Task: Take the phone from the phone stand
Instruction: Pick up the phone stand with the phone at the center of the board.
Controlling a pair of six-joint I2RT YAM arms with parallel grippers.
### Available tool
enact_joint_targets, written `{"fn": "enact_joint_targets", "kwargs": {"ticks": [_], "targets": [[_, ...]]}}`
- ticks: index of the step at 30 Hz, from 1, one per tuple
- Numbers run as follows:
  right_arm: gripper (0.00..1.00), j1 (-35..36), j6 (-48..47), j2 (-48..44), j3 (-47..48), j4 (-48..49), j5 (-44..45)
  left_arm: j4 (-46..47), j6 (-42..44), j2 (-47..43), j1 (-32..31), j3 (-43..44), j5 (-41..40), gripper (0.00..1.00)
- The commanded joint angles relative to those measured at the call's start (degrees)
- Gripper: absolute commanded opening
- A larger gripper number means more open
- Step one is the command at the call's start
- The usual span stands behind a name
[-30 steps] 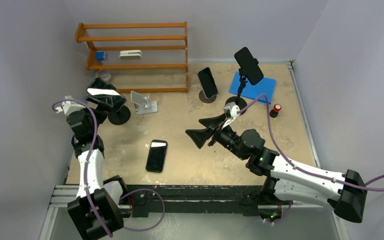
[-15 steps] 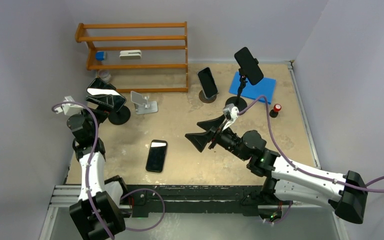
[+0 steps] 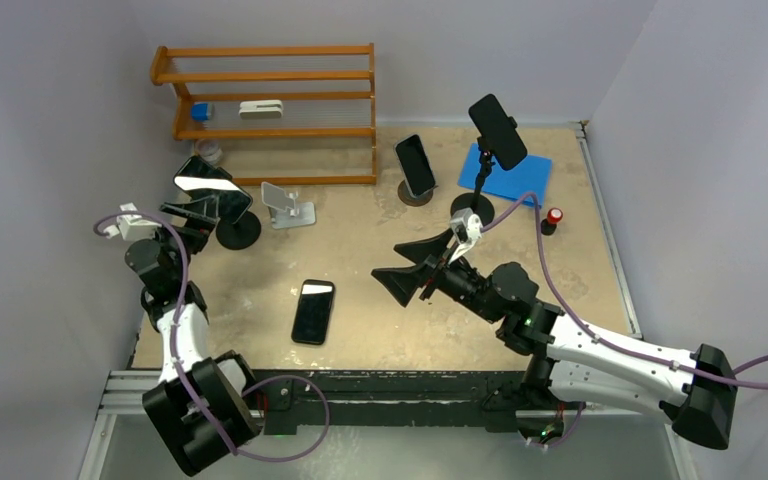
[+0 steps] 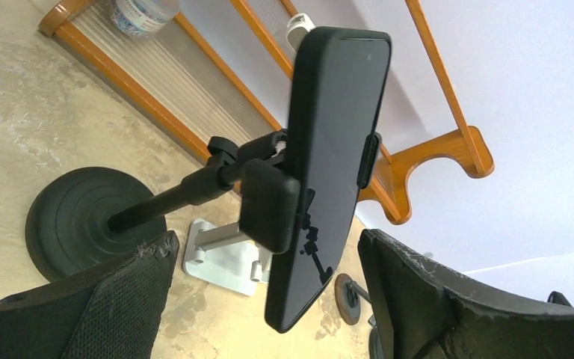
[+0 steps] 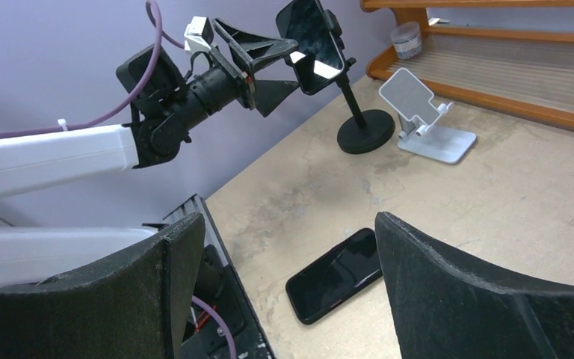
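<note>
On the tabletop (image 3: 390, 330), the phone (image 4: 336, 149) is clamped in its stand (image 4: 75, 217), screen seen from the left wrist. Left hand (image 3: 198, 215) and right hand (image 3: 390, 262) are spread wide, empty.

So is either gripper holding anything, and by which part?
Nothing is held. The left gripper is open near the clamped phone; the right gripper is open too.

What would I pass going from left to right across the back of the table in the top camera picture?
Shiny phone → silver stand → leaning phone → tall-stand phone → red knob.
</note>
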Motion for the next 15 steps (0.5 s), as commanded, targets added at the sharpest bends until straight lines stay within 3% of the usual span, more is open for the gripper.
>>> {"fn": "enact_joint_targets", "kwargs": {"ticks": [1, 15], "targets": [[0.85, 0.37, 0.28, -0.85, -0.38, 3.21, -1.28, 9.40, -2.08, 0.60, 2.48, -1.58, 5.29, 0.88], [0.85, 0.55, -0.09, -0.68, -0.45, 3.32, -0.92, 31.42, -8.52, 8.82, 4.28, -4.22, 11.09, 0.85]]}}
